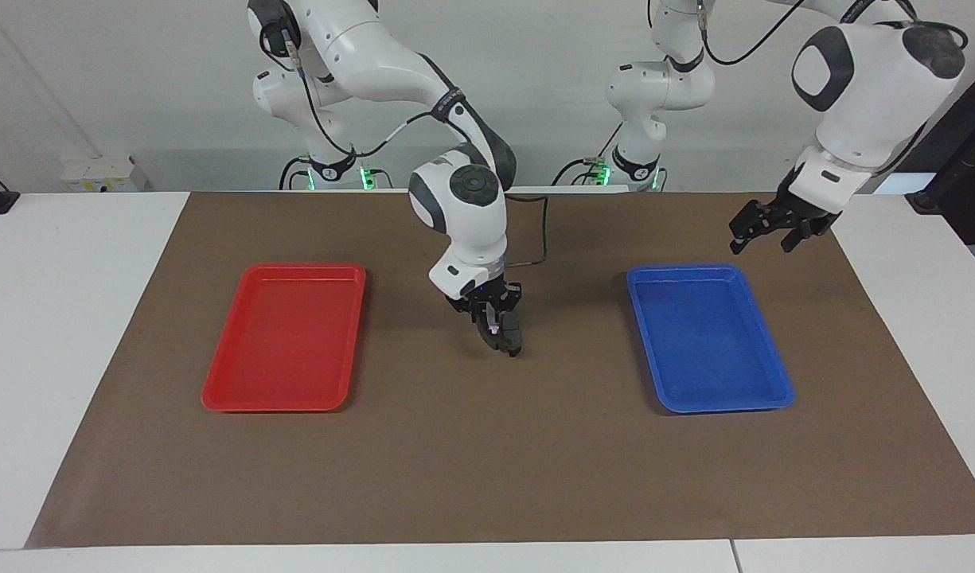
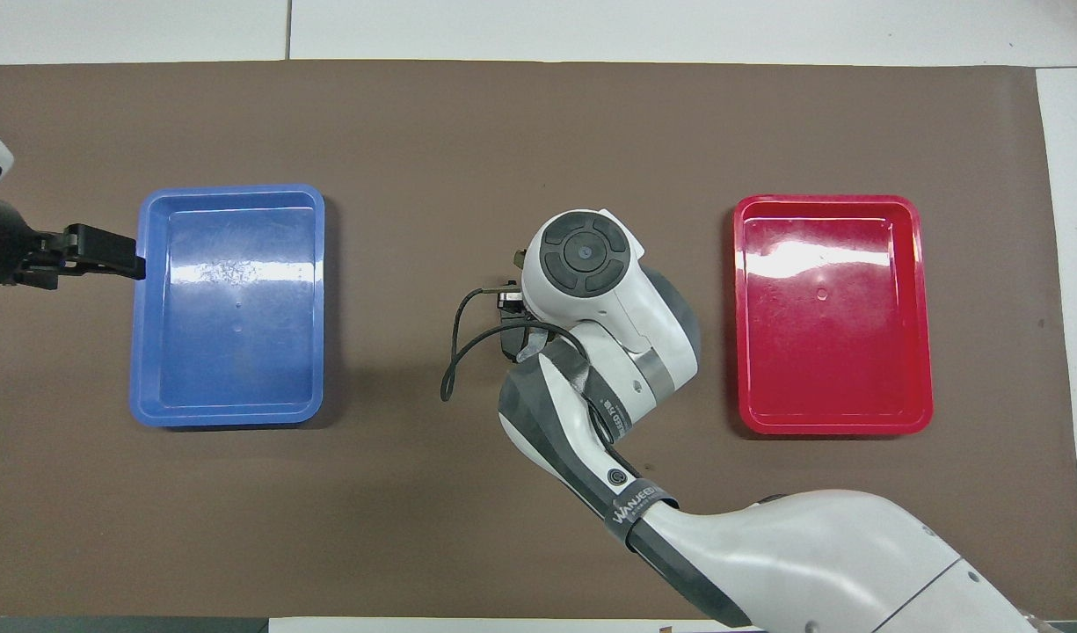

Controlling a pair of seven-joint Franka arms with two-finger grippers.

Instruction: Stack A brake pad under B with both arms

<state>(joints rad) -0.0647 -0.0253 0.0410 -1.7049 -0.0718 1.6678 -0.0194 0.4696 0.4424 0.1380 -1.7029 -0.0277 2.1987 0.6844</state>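
My right gripper is low over the brown mat, between the two trays. It is shut on a dark grey brake piece that slants down from its fingertips to just above the mat. I cannot tell whether this is the A brake pad or B. In the overhead view the right arm covers the gripper, and only a dark bit of the piece shows beside the arm. No second brake piece shows in either view. My left gripper is open and empty, raised near the blue tray's corner, and shows in the overhead view at the tray's edge.
An empty red tray lies toward the right arm's end of the mat. An empty blue tray lies toward the left arm's end. A black cable loops off the right wrist.
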